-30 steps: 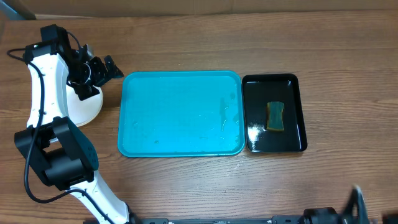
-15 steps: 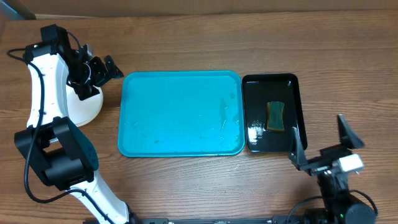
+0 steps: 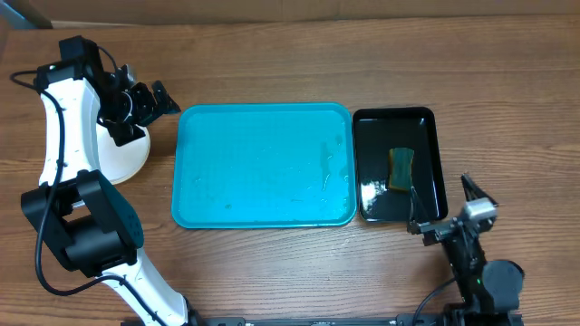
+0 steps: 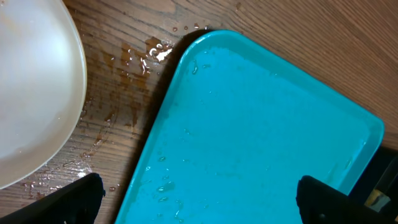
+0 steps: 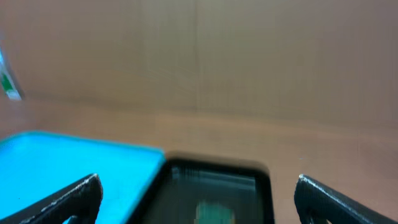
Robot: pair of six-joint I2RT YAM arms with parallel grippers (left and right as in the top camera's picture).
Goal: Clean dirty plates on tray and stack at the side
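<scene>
The turquoise tray (image 3: 263, 165) lies mid-table, wet with drops and with nothing on it; the left wrist view shows its corner (image 4: 249, 124). A white plate (image 3: 127, 156) rests on the table just left of the tray, partly under my left arm, and fills the top left of the left wrist view (image 4: 31, 93). I cannot tell whether more plates lie beneath it. My left gripper (image 3: 152, 98) hangs open and empty above the gap between plate and tray (image 4: 199, 202). My right gripper (image 3: 442, 204) is open and empty near the black tray's front edge (image 5: 202, 199).
A narrow black tray (image 3: 399, 165) sits right of the turquoise one and holds a green-yellow sponge (image 3: 401, 169), blurred in the right wrist view (image 5: 214, 211). Water is spilled on the wood (image 4: 137, 56) between plate and tray. A cardboard wall stands behind.
My right arm came down into view from the front edge and now points its open gripper toward the black tray. The left arm, plate and trays have not moved.
</scene>
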